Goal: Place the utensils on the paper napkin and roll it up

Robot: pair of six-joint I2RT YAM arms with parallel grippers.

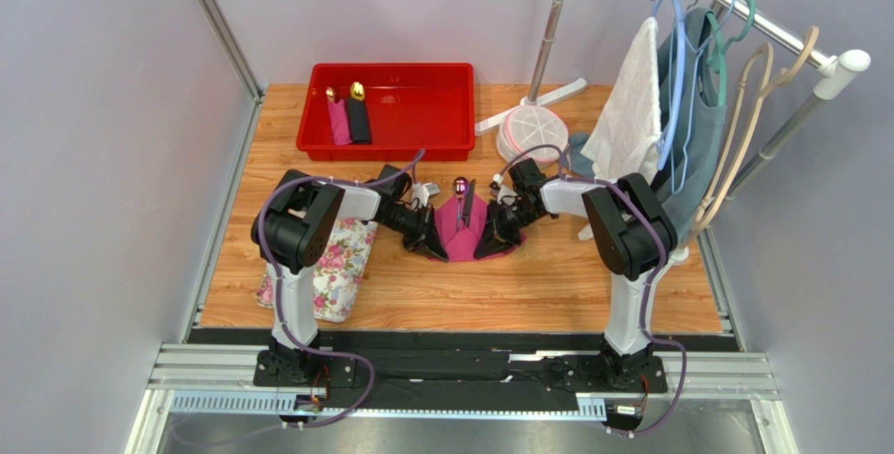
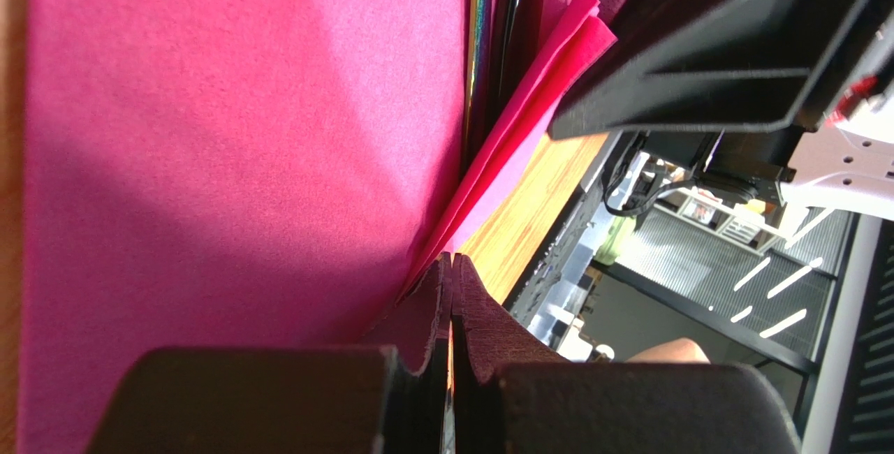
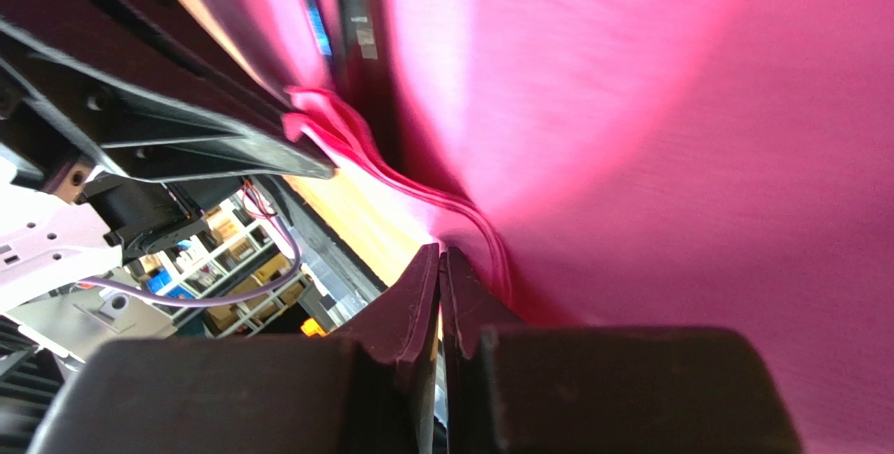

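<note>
Two pinches: left gripper [image 2: 451,265] and right gripper [image 3: 441,260], jaws closed on paper napkin [image 1: 462,241] edge, utensils [image 1: 463,200] inside, near red bin [image 1: 399,145].

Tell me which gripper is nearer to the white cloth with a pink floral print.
Left. The left gripper pinches the front edge of the magenta paper napkin, just right of the white floral cloth; the right gripper pinches the same edge, farther right.
</note>
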